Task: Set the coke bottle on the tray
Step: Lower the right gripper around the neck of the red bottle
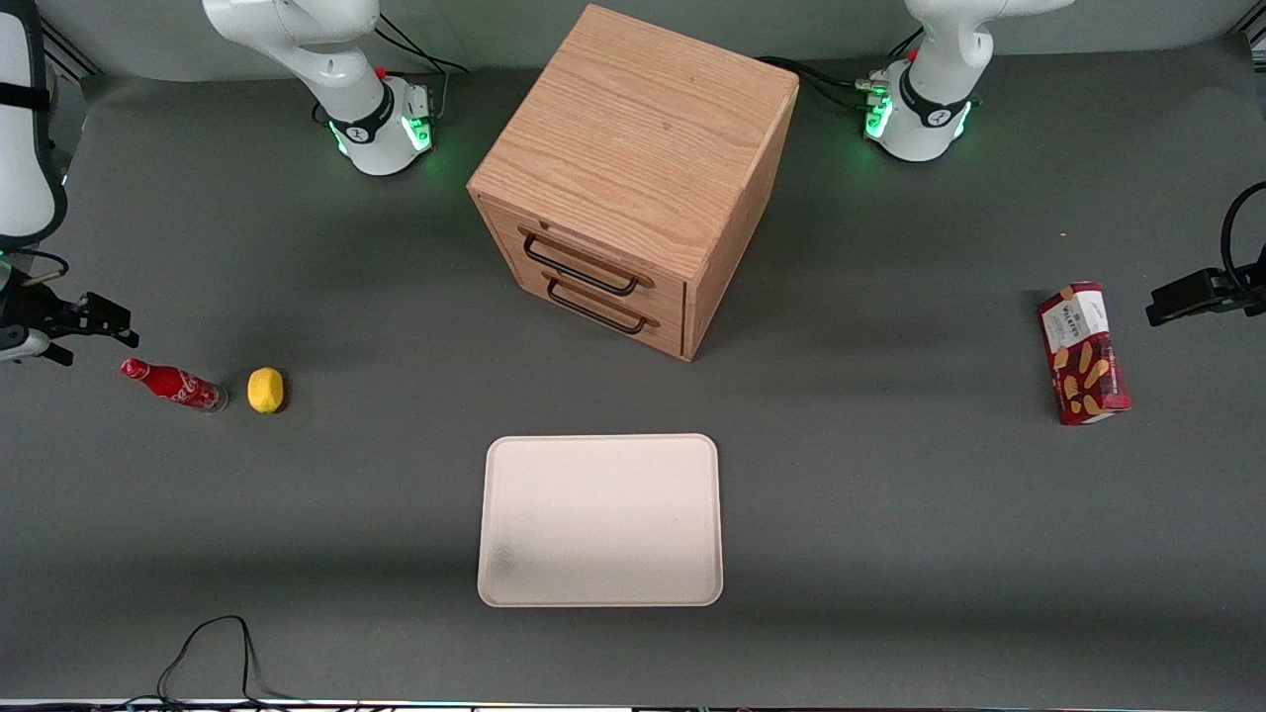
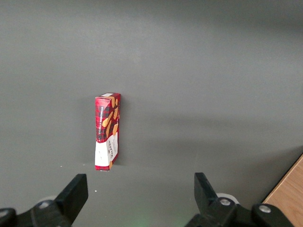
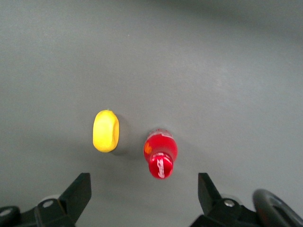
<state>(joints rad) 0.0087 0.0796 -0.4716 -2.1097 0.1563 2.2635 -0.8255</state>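
The coke bottle [image 1: 173, 384], slim and red with a red cap, stands on the grey table toward the working arm's end. In the right wrist view I look down on its cap [image 3: 160, 160], so it is upright. My right gripper [image 3: 143, 179] hangs above it, open and empty, with the cap between the lines of the two fingers and apart from both. In the front view the gripper [image 1: 99, 316] shows at the table's end, just beside the bottle. The cream-beige tray [image 1: 600, 519] lies flat and empty near the front camera, mid-table.
A yellow lemon [image 1: 265, 389] [image 3: 105, 131] lies close beside the bottle, toward the tray. A wooden two-drawer cabinet [image 1: 633, 178] stands farther from the camera than the tray. A red snack box [image 1: 1083, 353] [image 2: 108, 137] lies toward the parked arm's end. A black cable [image 1: 208, 653] loops at the front edge.
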